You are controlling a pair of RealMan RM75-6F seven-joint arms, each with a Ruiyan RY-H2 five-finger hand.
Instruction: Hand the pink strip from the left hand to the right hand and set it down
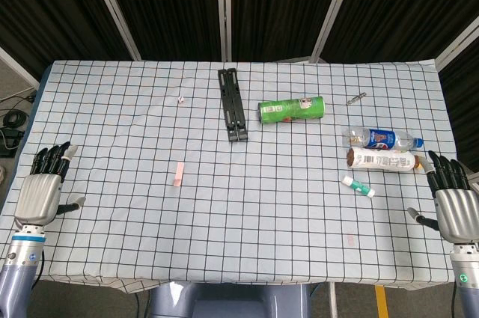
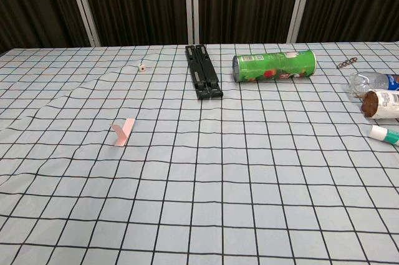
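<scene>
The pink strip (image 1: 178,173) lies flat on the checked tablecloth, left of centre; in the chest view the pink strip (image 2: 123,131) has one end curled up. My left hand (image 1: 43,187) rests at the table's left edge, fingers apart and holding nothing, well to the left of the strip. My right hand (image 1: 453,200) rests at the right edge, also with fingers apart and nothing in it. Neither hand shows in the chest view.
A black folded stand (image 1: 233,104) lies at the back centre beside a green can (image 1: 291,109) on its side. Two bottles (image 1: 382,149) and a small white-and-green tube (image 1: 358,185) lie near my right hand. A corkscrew (image 1: 355,97) and a small white bit (image 1: 182,97) lie further back.
</scene>
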